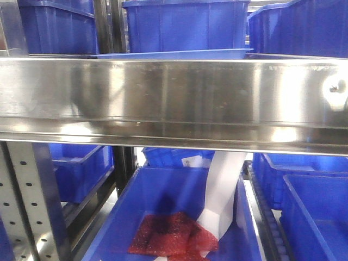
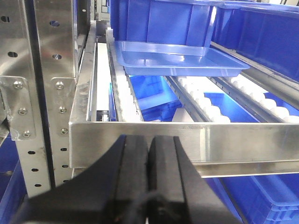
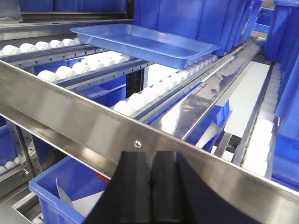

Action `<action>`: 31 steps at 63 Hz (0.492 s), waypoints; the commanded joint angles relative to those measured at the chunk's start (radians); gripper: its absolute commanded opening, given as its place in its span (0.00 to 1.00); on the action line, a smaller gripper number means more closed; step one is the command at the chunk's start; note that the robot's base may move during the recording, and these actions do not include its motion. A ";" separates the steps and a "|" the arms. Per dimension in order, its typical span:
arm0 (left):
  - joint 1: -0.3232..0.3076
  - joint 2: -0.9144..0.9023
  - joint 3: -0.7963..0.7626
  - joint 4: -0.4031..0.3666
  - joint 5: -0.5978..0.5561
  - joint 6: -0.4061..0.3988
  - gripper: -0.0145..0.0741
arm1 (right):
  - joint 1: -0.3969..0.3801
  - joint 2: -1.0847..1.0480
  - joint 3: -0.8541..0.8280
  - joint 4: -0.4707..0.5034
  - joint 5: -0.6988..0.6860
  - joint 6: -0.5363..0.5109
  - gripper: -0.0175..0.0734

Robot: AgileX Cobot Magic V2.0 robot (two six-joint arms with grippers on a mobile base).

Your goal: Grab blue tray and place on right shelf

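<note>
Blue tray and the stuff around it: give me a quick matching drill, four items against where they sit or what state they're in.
Items:
1. blue tray
2. left gripper
3. red mesh bag
4. screw

Places/states:
A. in the lower blue bin beneath the shelf
B. fingers pressed together, holding nothing
C. on the white rollers, in front of a deep blue bin
D. in the shelf's steel front rail

Pairs: 1-C, 2-B, 3-A, 4-D

The black left gripper [image 2: 148, 175] and black right gripper [image 3: 151, 184] both hang empty, jaws pressed fully together.
</note>
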 commanded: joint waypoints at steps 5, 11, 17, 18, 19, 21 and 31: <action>-0.008 0.009 -0.025 -0.017 -0.099 0.005 0.11 | 0.001 0.008 -0.029 -0.025 -0.090 -0.010 0.25; -0.006 0.001 -0.017 0.017 -0.092 0.005 0.11 | 0.001 0.008 -0.029 -0.025 -0.090 -0.010 0.25; 0.026 -0.050 -0.004 0.112 -0.084 -0.054 0.11 | 0.001 0.008 -0.029 -0.025 -0.090 -0.010 0.25; 0.035 -0.064 0.004 0.115 -0.084 -0.059 0.11 | 0.001 0.008 -0.029 -0.025 -0.090 -0.010 0.25; 0.041 -0.075 0.010 0.114 -0.084 -0.059 0.11 | 0.001 0.008 -0.029 -0.025 -0.090 -0.010 0.25; 0.059 -0.102 0.031 0.114 -0.086 -0.059 0.11 | 0.001 0.008 -0.029 -0.025 -0.090 -0.010 0.25; 0.177 -0.260 0.201 0.099 -0.131 -0.059 0.11 | 0.001 0.008 -0.029 -0.025 -0.090 -0.010 0.25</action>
